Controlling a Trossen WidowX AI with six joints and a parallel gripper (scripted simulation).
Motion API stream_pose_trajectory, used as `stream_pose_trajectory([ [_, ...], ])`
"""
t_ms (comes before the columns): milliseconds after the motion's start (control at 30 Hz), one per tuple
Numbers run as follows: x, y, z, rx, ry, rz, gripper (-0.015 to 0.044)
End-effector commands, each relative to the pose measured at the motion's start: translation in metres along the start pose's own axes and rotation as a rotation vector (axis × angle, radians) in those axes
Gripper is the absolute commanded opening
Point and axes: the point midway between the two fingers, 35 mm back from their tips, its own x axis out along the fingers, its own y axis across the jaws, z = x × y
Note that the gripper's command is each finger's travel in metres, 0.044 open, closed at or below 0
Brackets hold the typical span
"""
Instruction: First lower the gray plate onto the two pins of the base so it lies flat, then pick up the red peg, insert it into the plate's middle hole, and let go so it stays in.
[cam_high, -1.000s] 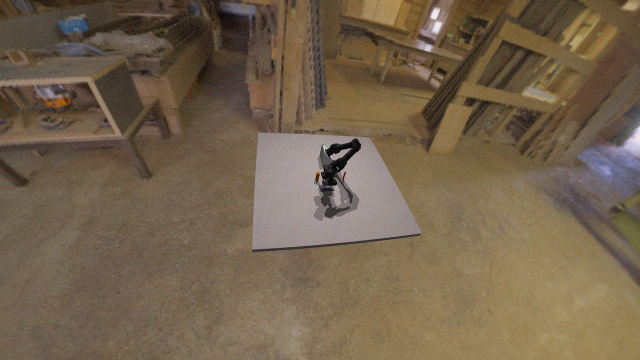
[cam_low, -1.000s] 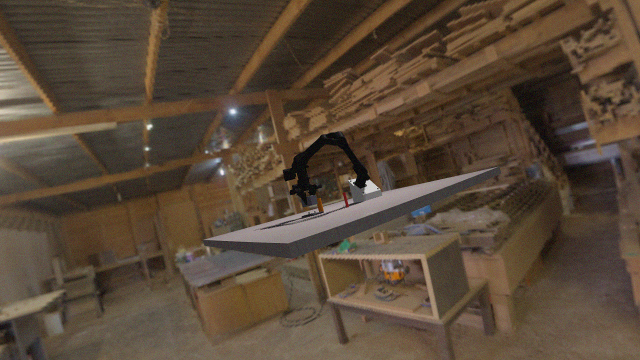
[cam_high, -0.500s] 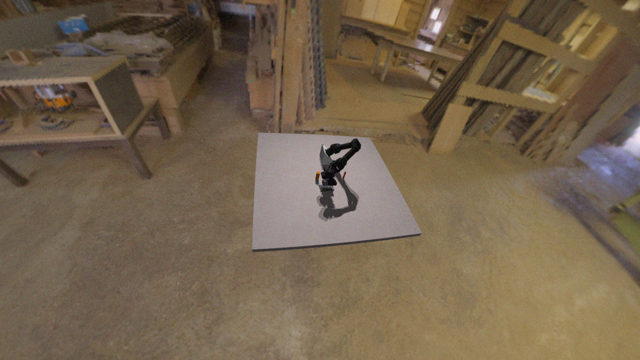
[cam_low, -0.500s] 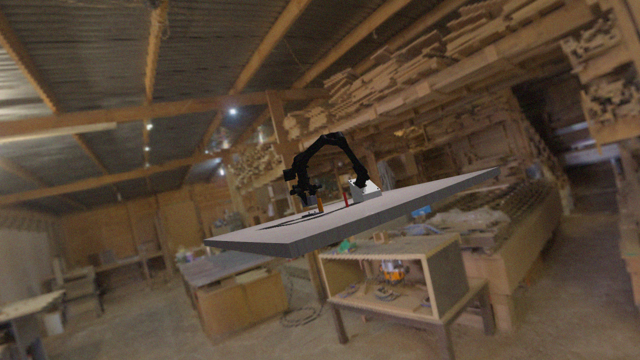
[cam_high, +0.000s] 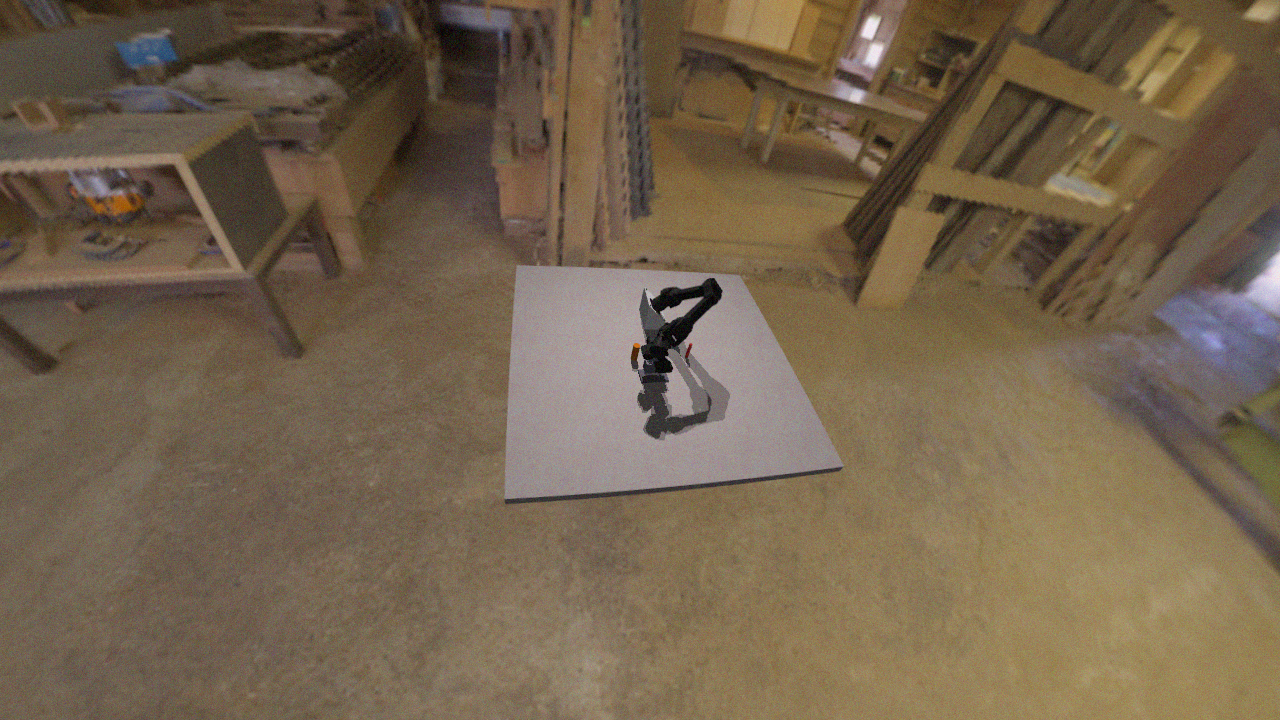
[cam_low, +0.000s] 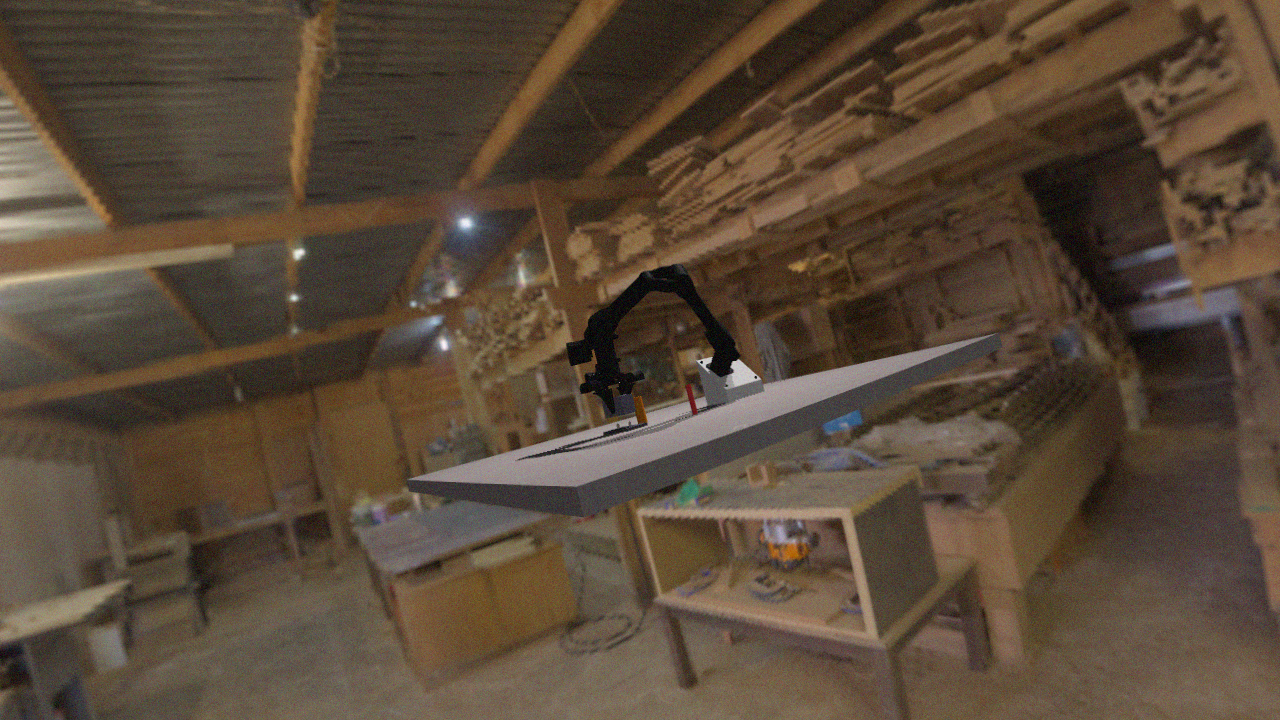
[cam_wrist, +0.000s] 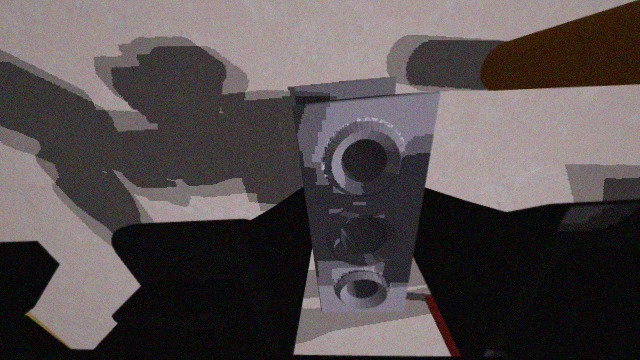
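My gripper (cam_high: 657, 362) (cam_low: 613, 394) (cam_wrist: 350, 187) is shut on the gray plate (cam_low: 617, 407) (cam_wrist: 416, 117), across its middle; its holes face the wrist camera. The plate hangs a little above the dark gray base (cam_high: 653, 378) (cam_low: 619, 430) (cam_wrist: 355, 87). In the wrist view only a strip of the base shows past the plate's far end. The plate hides the rest and the pins, so I cannot tell how the holes line up with them. The red peg (cam_high: 689, 351) (cam_low: 691, 399) (cam_wrist: 443, 327) stands upright on the table, apart from the gripper.
An orange peg (cam_high: 635, 352) (cam_low: 640, 410) (cam_wrist: 575, 55) stands upright close beside the base. A light gray box (cam_high: 651, 313) (cam_low: 735, 391) stands by the arm's foot. All stand on the pale table top (cam_high: 572, 447) (cam_low: 716, 429).
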Motion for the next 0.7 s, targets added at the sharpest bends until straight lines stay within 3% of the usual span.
stream_pose_trajectory([
  [0, 0.007, -0.001, 0.0, 0.006, 0.002, -0.004, 0.0],
  [667, 0.027, -0.001, 0.0, 0.0, -0.002, -0.005, 0.0],
])
